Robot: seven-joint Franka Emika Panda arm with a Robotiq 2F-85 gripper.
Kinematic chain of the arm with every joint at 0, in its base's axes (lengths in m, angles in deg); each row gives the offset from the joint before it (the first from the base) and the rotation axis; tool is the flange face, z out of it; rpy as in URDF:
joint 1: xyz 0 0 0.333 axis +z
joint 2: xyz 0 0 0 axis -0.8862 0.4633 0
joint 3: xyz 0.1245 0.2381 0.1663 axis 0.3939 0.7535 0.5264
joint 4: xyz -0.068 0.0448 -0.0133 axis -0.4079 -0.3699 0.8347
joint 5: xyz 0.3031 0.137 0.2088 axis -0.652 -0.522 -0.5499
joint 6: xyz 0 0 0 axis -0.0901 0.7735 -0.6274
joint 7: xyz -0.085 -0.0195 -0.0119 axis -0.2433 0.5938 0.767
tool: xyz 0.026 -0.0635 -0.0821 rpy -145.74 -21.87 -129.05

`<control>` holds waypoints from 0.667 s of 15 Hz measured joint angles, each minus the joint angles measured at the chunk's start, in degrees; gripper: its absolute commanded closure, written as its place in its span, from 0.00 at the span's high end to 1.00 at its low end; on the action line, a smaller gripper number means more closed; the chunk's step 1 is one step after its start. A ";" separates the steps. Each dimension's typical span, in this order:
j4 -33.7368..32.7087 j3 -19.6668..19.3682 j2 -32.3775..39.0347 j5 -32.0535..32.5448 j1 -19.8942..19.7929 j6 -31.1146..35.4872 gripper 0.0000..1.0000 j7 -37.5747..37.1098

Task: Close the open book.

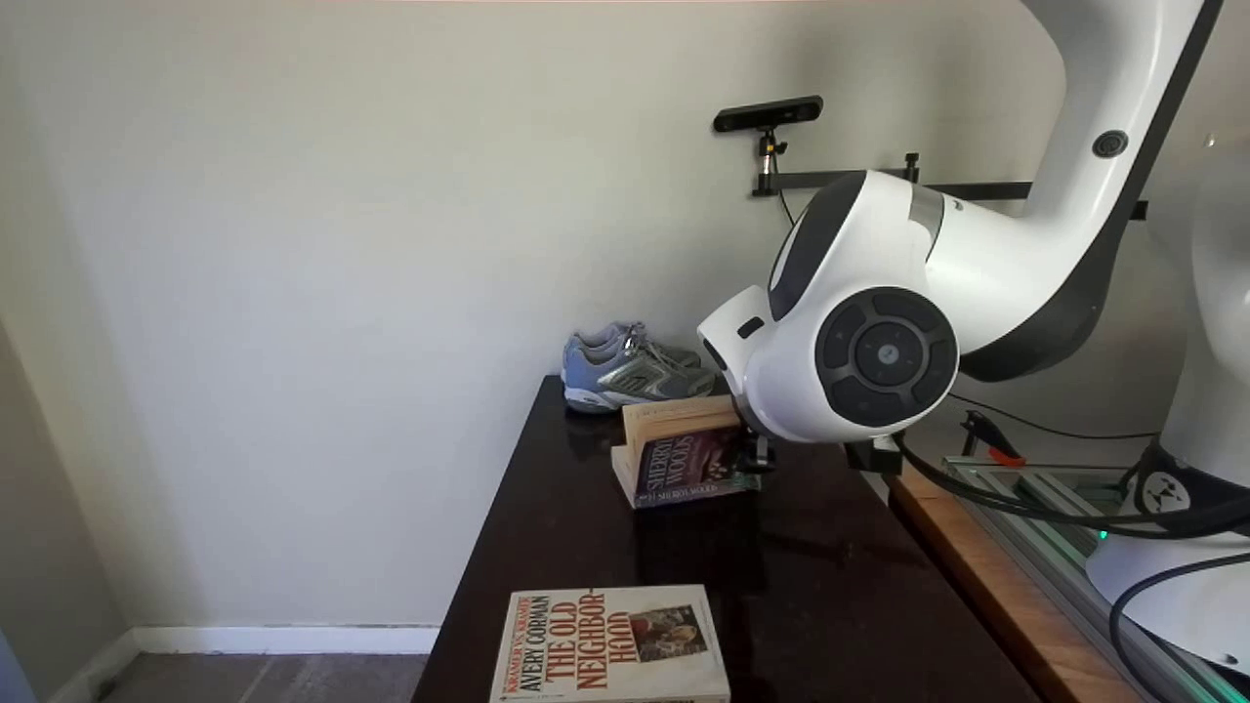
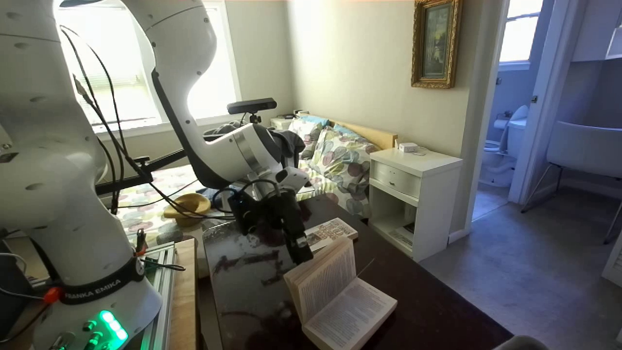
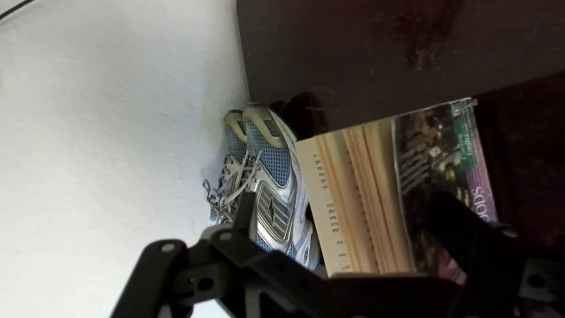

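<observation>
One open book (image 2: 335,295) sits beside the end effector (image 3: 345,204).

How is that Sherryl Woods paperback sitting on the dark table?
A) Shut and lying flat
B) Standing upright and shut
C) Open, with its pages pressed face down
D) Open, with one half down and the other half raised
D: in an exterior view, the paperback has one half lying on the dark table and the other half standing up from it, with print showing on both.

The open book (image 2: 335,291) lies on the dark table (image 2: 427,301), one cream-paged half raised, its cover apparently purplish.
</observation>
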 measured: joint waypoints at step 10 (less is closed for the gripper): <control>0.00 -0.92 -0.79 -5.25 -0.06 -0.65 1.00 -0.74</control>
